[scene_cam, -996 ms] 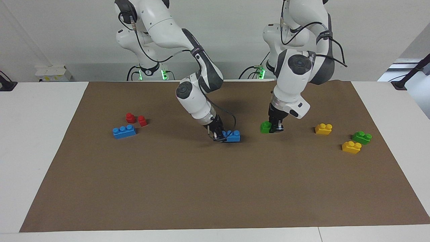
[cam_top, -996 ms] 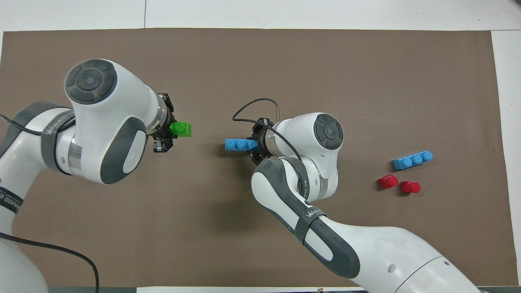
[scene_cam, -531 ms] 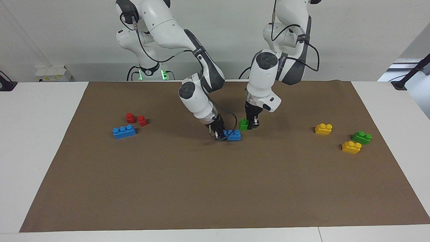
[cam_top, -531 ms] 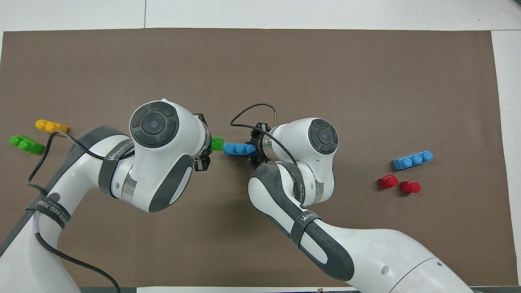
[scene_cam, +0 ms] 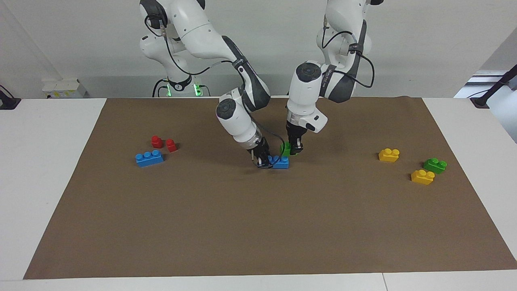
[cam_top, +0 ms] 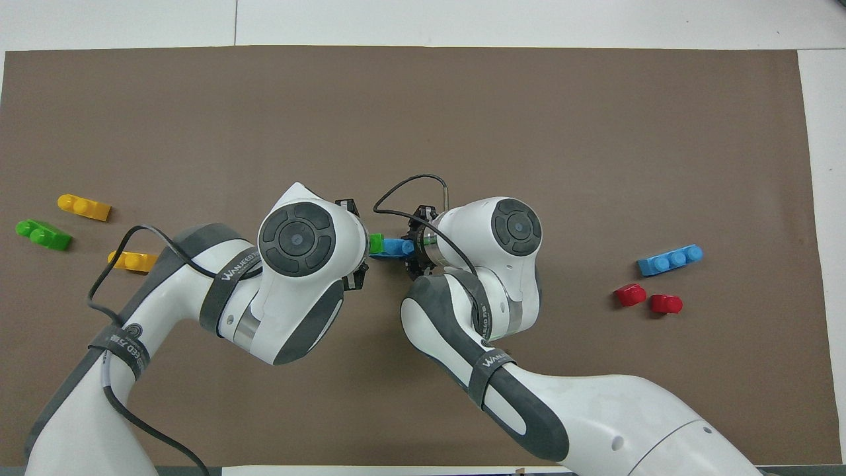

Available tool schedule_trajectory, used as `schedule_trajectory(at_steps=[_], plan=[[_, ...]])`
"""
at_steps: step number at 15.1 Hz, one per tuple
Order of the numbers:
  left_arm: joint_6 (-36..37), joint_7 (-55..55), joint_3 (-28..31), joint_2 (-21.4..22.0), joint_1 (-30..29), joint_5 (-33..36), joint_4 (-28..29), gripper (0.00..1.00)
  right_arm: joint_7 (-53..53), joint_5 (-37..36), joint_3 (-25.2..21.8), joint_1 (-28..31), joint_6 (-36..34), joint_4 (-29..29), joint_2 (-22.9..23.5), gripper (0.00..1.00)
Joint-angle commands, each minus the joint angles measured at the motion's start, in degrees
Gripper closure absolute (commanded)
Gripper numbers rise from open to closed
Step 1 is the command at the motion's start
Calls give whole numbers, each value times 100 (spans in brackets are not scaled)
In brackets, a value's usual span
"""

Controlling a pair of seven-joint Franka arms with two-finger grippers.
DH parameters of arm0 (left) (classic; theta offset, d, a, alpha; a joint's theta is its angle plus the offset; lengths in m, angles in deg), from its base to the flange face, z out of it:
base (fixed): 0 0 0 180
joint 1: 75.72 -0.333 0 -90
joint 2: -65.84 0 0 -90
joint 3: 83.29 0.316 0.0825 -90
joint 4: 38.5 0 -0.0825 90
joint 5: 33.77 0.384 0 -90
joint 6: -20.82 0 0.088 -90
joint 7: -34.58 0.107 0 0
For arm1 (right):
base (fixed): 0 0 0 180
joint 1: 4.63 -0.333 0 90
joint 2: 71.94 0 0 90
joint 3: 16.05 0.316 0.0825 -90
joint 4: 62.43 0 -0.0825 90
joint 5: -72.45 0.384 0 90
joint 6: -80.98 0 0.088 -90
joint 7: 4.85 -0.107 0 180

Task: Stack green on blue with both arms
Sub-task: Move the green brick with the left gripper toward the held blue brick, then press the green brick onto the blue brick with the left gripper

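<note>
Right gripper clamps the blue brick; left gripper pinches the green brick at its twelve o'clock, a black cable crossing between.

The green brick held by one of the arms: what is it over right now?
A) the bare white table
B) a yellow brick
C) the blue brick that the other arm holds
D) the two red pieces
C: the left gripper holds the green brick just over the end of the blue brick, which the right gripper grips at the middle of the mat.
</note>
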Motion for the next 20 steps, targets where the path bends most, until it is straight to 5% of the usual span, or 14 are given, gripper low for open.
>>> schedule_trajectory(at_steps=[1,20], plan=[[-255,-261,106,-73,207,152,111,100,-162,-174,-53,-43,85,83,-20,100],[-607,-553,97,-732,375,758,41,100,-109,-174,-53,36,278,171,-20,100]])
